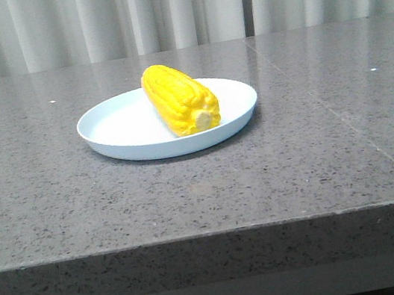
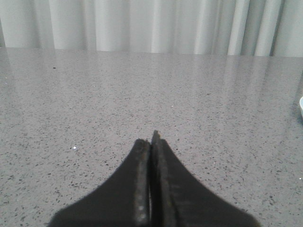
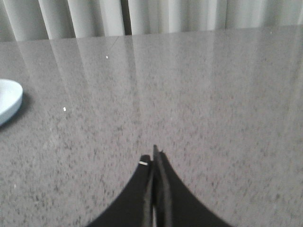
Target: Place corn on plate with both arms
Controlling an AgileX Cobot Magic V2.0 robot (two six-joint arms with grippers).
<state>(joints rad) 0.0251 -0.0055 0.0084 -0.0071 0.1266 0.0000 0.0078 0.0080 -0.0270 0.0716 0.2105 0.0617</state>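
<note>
The corn [image 1: 180, 99] lies on the plate [image 1: 113, 123], resting diagonally with its pale stub end toward the camera and its rounded tip toward the far rim. The plate sits on a grey speckled table [image 1: 53, 194], with pale curtains [image 1: 85, 22] hanging behind it.

Neither arm shows in the front view. In the left wrist view, the left gripper [image 2: 152, 139] has its 2 black fingers pressed together with nothing between them, high over bare table. A sliver of the plate [image 2: 301, 106] shows at the edge of that view, well apart from the fingertips and off to the gripper's right.

In the right wrist view, the right gripper [image 3: 154, 158] likewise has its 2 fingers closed on each other, holding nothing. The plate's rim [image 3: 9, 101] shows off to that gripper's left, well apart from the fingertips. The corn is outside both wrist views.
</note>
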